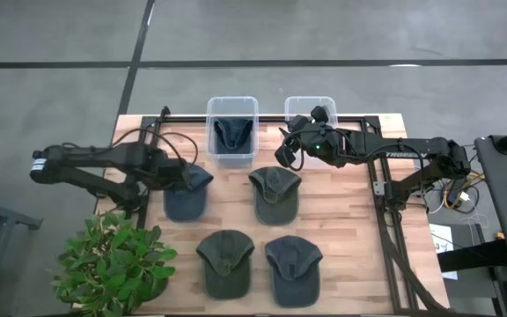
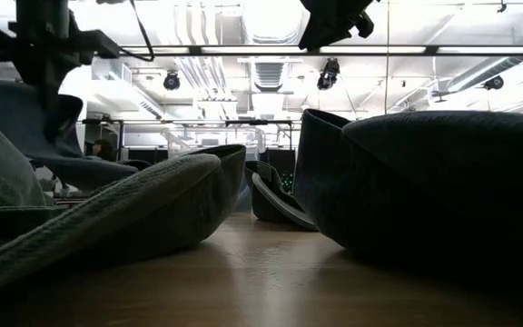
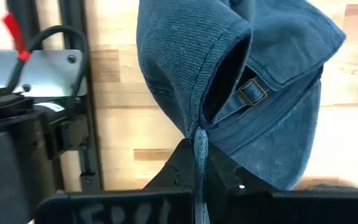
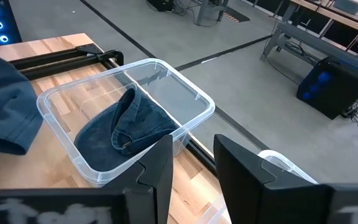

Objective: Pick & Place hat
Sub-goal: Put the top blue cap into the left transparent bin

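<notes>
1. Left pincer (image 1: 180, 175), at the frame's left-centre, is clenched on the blue hat (image 1: 186, 191), holding it over the worktop (image 1: 341, 229);
2. Right pincer (image 1: 290, 145), fingers parted and empty, hovers beside the upper-centre bins.

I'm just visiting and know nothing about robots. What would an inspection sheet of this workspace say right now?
Surface: wooden table.
Job's things: blue cap held by the left gripper; three more caps on the table; one cap in the left bin; right bin partly hidden.
Clutter: potted plant at the table's corner.
Grippers: left gripper shut on the blue cap; right gripper open, by the bins.
Cables: black cables along the left arm.
Surroundings: grey floor, office room.
</notes>
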`<action>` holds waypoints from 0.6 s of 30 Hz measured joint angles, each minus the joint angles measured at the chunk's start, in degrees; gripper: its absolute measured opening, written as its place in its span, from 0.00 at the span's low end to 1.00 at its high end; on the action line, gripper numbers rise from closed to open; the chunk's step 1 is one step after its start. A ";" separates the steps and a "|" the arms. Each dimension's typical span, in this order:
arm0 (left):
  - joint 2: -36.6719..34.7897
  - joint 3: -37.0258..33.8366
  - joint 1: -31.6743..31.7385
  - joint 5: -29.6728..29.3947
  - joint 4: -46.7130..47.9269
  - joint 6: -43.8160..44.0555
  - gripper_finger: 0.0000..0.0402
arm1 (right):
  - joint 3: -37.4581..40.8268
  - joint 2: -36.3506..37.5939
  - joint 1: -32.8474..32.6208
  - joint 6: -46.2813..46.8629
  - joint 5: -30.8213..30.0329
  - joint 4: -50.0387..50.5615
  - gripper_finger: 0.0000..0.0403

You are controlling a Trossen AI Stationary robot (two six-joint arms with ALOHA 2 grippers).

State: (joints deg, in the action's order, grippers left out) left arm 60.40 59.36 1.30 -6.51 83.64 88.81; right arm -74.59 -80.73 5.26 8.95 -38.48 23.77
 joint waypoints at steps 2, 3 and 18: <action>0.00 1.70 0.00 -0.05 2.76 0.56 0.02 | 0.00 -0.01 0.00 0.01 0.00 0.00 0.27; 0.00 2.57 -0.02 -0.11 4.39 0.98 0.02 | 0.00 0.00 0.00 0.00 0.00 0.00 0.28; -0.28 13.66 0.00 -7.27 6.43 -1.22 0.01 | 0.00 -0.01 0.00 0.02 0.00 -0.02 0.28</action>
State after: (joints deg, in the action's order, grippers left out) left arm 60.12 73.02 1.30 -13.78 90.06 87.59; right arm -74.59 -80.74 5.26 8.97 -38.48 23.75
